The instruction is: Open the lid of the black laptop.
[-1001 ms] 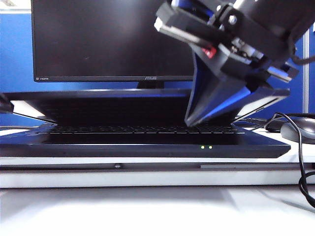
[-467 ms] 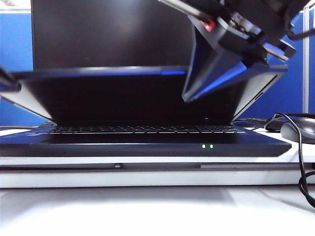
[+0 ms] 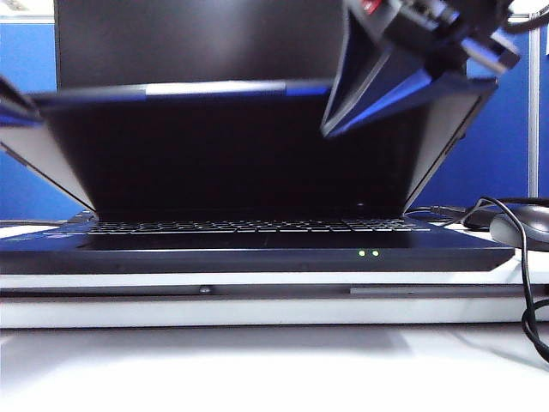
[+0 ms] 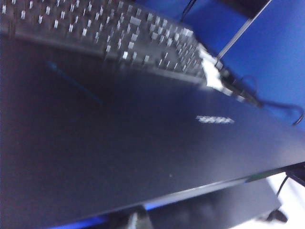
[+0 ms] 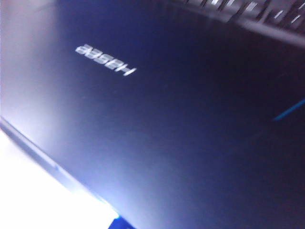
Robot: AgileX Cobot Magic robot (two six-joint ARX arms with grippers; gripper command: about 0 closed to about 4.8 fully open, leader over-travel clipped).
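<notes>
My right gripper (image 3: 334, 127) and left gripper (image 3: 10, 110), jaw states hidden, lift the stiff, slick lid (image 3: 232, 154) of the black laptop (image 3: 257, 253) by its front corners.

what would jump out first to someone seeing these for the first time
The black laptop fills the middle of the table, its lid raised partway over the white-lettered keyboard. The right gripper hooks the lid's front edge at upper right; the left gripper barely shows at the lid's left corner.

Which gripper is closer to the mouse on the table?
Right. The right gripper is at the lid's right front edge, higher than the mouse and to its left; the left gripper is at the lid's far left corner.
</notes>
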